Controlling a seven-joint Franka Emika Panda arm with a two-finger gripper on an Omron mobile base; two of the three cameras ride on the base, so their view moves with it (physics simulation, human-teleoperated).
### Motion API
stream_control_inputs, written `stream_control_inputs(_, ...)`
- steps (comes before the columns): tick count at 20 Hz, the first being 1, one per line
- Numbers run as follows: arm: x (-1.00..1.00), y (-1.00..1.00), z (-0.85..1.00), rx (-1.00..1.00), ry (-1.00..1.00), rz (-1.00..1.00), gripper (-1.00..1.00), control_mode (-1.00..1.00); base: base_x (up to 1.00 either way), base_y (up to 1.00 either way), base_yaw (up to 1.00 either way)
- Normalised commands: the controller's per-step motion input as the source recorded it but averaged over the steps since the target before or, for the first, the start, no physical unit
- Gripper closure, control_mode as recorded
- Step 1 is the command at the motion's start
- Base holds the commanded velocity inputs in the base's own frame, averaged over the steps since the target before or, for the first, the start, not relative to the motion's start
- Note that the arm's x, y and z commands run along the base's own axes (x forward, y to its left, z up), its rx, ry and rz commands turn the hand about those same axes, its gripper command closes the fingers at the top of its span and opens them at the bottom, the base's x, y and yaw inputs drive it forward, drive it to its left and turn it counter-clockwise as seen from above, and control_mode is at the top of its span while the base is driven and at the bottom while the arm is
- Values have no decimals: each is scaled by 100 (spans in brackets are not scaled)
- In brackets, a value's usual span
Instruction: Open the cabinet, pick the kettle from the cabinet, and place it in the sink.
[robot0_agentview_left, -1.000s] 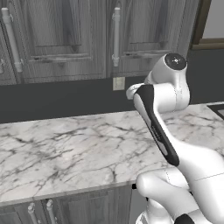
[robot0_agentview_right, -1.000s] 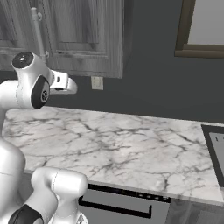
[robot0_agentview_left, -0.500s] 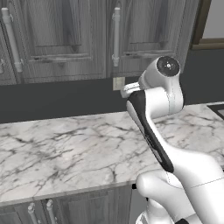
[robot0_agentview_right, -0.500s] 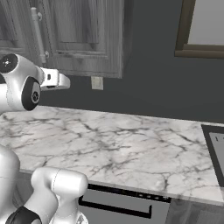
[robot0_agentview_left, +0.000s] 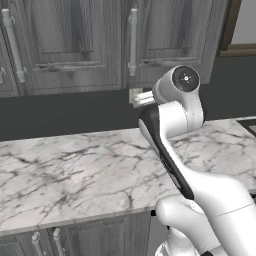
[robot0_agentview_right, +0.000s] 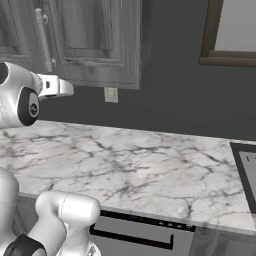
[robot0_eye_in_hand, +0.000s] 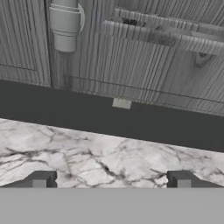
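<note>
Cabinet doors hang shut on the wall above the marble counter, so whatever sits on the shelves is hidden behind the wood-grain panels. The door has a long silver bar handle, seen from the right base camera at the picture's left edge and from the hand camera only as its lower end, the rest cut off at the top. The gripper is raised just below the cabinet's bottom edge with its fingers spread wide and holding nothing (only the two dark tips show). A small pale wall plate sits on the dark backsplash under the cabinet. At the right edge, a dark corner set into the counter is cropped; what it is I cannot tell.
</note>
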Motion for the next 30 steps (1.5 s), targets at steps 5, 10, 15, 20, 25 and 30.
stream_control_inputs(5,3,20,19,0,0,-2,-100,-100,0,0,0)
stream_control_inputs(10,7,14,19,1,0,-1,-100,-100,0,0,0)
stream_control_inputs(15,10,7,17,0,0,-1,-100,-100,0,0,0)
stream_control_inputs(20,12,1,12,1,0,0,-100,-100,0,0,0)
stream_control_inputs(25,13,0,12,2,0,0,-100,-100,0,0,0)
stream_control_inputs(30,13,1,10,2,0,0,-100,-100,0,0,0)
